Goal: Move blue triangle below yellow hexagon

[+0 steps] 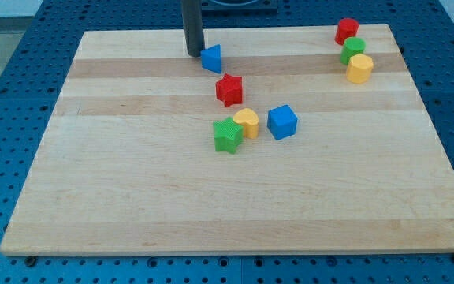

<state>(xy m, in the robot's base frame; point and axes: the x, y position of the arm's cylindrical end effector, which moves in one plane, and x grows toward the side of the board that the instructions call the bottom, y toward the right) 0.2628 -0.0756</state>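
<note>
At the view's top: my tip (194, 53) beside blue triangle (212, 57) | red star (229, 89) just below | no claw in view

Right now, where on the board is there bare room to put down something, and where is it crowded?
Free: the whole strip along the view's bottom, below the green star and blue cube, and the view's left side. Crowded: the middle cluster with the red star and yellow heart, and the top-right corner by the yellow hexagon.
</note>
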